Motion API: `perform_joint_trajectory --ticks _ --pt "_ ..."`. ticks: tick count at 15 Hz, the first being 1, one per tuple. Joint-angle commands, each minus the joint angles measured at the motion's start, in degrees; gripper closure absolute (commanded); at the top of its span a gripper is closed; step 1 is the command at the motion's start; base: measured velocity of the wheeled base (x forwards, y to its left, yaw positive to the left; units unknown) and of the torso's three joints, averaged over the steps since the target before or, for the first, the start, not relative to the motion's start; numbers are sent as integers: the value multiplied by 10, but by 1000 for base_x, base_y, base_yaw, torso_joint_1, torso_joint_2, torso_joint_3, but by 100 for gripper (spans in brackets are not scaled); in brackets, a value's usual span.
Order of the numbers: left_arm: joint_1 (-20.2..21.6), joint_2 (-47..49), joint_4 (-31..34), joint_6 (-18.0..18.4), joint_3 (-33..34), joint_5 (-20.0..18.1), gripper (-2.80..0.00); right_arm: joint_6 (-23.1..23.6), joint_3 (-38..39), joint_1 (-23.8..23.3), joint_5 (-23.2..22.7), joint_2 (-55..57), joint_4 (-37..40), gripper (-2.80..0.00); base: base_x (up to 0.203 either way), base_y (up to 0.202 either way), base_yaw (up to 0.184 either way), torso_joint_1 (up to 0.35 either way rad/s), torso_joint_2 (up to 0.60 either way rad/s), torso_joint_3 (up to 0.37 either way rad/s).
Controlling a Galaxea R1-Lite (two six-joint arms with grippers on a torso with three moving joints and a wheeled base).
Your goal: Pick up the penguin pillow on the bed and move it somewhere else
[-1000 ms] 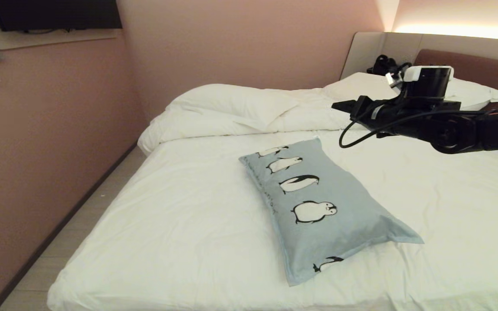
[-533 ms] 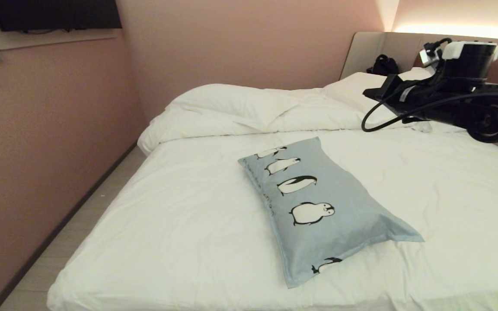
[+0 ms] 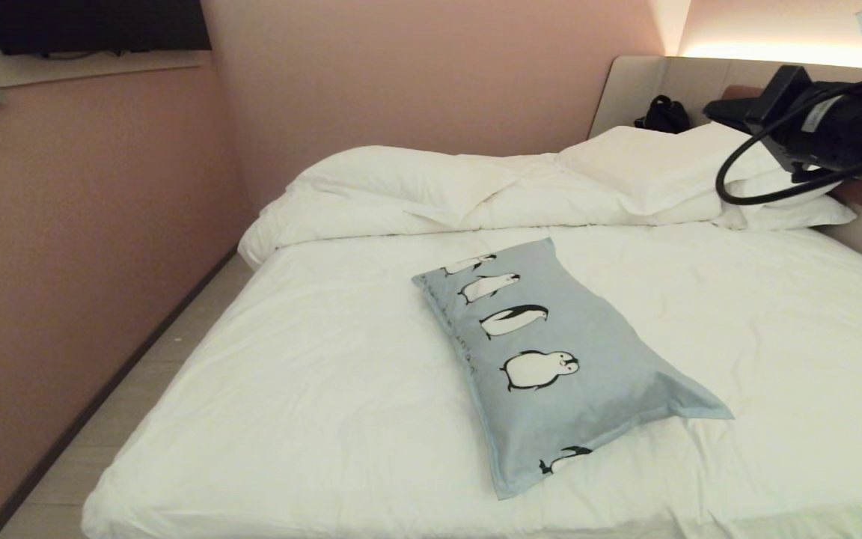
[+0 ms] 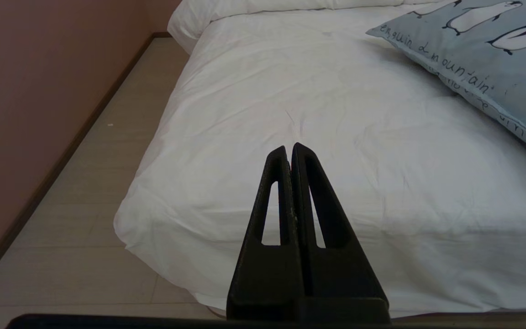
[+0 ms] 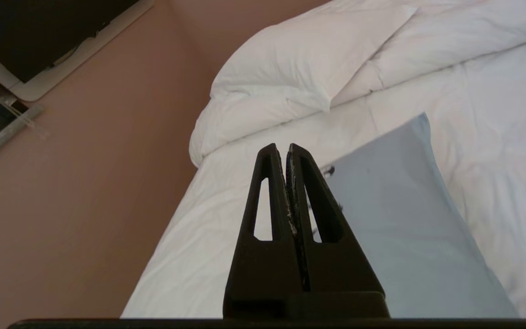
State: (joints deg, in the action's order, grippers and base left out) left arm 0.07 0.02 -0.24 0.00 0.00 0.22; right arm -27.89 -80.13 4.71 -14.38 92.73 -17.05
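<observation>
On the large white-sheeted bed [image 3: 341, 389] against a pink wall, the rectangular pale blue-grey penguin pillow [image 3: 551, 359] lies mid-mattress, while the right end effector [image 5: 287, 148] hangs clenched and empty above the bed, the left end effector [image 4: 289, 151] likewise clenched.

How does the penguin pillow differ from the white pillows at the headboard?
Colour: the penguin pillow is pale blue-grey with black-and-white penguins and script; the white pillows are plain.
Place: the penguin pillow lies alone on the open sheet in the middle of the bed; the white pillows sit at the headboard beside the bunched duvet.
Pose: the penguin pillow lies diagonally; the white pillows overlap.
Shared: all rest on the bed, held by neither hand.
</observation>
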Motion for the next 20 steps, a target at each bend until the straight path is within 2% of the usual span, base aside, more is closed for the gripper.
perform_joint_trajectory --ticks 1,3,6,8,12,14,15,17,20 --pt "0 0 0 0 0 0 0 -1 59 -2 1 -80 1 0 0 0 0 0 0 0" --pt "0 0 0 0 0 0 0 7 121 -12 39 -130 10 0 0 0 0 0 0 0" --pt "0 0 0 0 0 0 0 34 200 -53 141 -204 54 0 0 0 0 0 0 0" --pt "0 0 0 0 0 0 0 37 245 -89 164 -249 100 0 0 0 0 0 0 0" --pt "1 0 0 0 0 0 0 31 269 -109 207 -290 337 0 0 0 0 0 0 0" --pt "0 0 0 0 0 0 0 -11 271 -109 213 -284 464 0 0 0 0 0 0 0" --pt "0 0 0 0 0 0 0 -56 274 -109 198 -277 508 0 0 0 0 0 0 0" --pt "0 0 0 0 0 0 0 -93 289 -109 146 -276 547 0 0 0 0 0 0 0" --pt "0 0 0 0 0 0 0 -125 305 -109 139 -266 587 0 0 0 0 0 0 0"
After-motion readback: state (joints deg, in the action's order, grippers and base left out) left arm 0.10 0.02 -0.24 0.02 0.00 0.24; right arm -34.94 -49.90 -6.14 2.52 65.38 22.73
